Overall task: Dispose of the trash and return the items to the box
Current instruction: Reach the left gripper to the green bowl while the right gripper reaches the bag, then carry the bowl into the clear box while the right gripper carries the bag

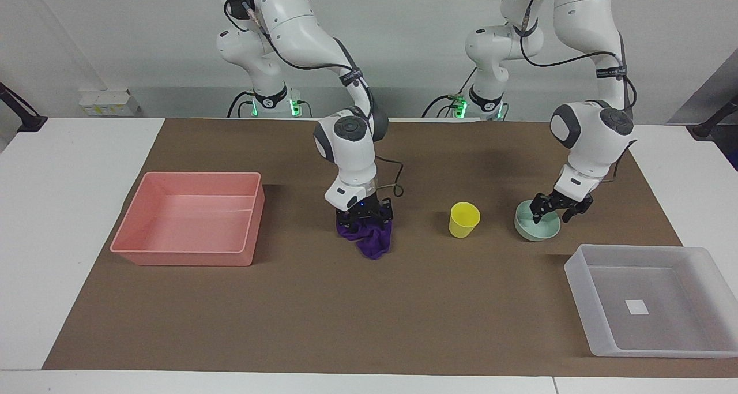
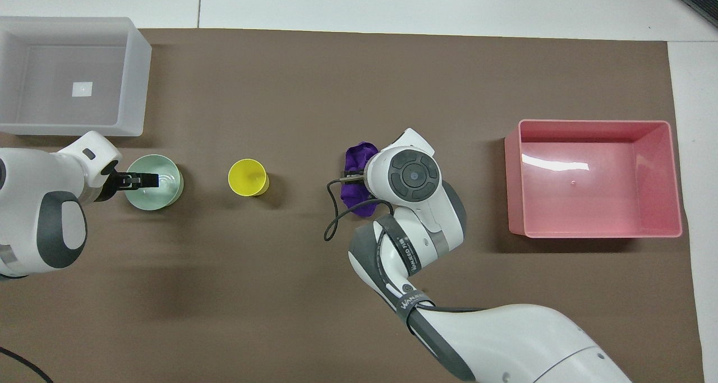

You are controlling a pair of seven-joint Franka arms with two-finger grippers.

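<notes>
The right gripper is down on the small soft wad of deep purple cloth, its fingers sunk into the top of the folds; whether they are pinching the cloth cannot be told. In the overhead view the arm's wrist covers most of the wad.

The left gripper is at the pale mint-green round bowl, its jaws spread, one finger inside the bowl and the other outside the rim on the side toward the left arm's end of the mat.

The small yellow plastic cup stands upright between the cloth and the bowl, apart from both.

The shallow translucent whitish plastic tray sits at the left arm's end, farther from the robots than the bowl. The pink opaque bin lies at the right arm's end of the brown mat.
</notes>
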